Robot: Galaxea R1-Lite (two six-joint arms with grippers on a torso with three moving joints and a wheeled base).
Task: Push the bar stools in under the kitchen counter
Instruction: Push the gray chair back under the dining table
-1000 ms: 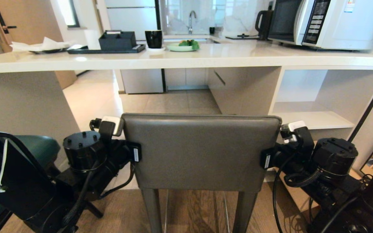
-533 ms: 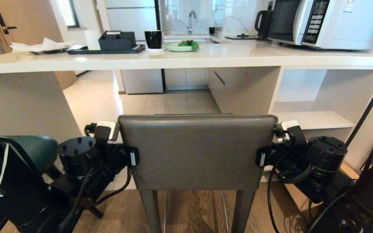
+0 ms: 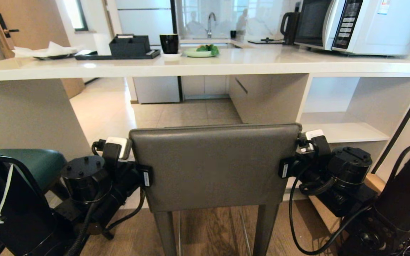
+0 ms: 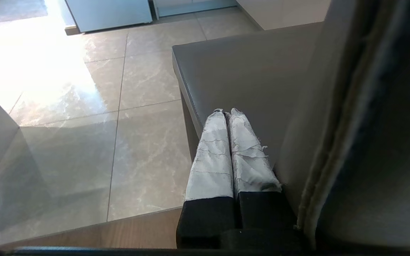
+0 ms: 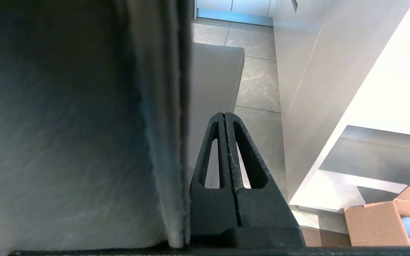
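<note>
Head view: the dark grey bar stool [image 3: 215, 165] stands square in front of the robot, its rectangular back facing the camera and running side to side, nearly parallel to the edge of the white kitchen desk [image 3: 205, 65]. Against a second ago, the back has shifted a little to the left and turned slightly, and the right arm has moved left and slightly forward with it. I judge the push is under way, but the seat is still short of the opening beneath the slab. The left hand [image 3: 144, 175] flanks the back's left edge, the right hand [image 3: 284, 168] its right edge. The teal bar stool [image 3: 34, 161] waits at the robot's left, near the desk's side panel.

Left wrist view: the left hand's cloth-wrapped fingers [image 4: 212, 156] are pressed together, holding nothing, lying alongside the backrest over the grey seat.

Right wrist view: the right hand's black fingers [image 5: 249, 160] are likewise closed and empty, just beside the backrest's edge.
</note>
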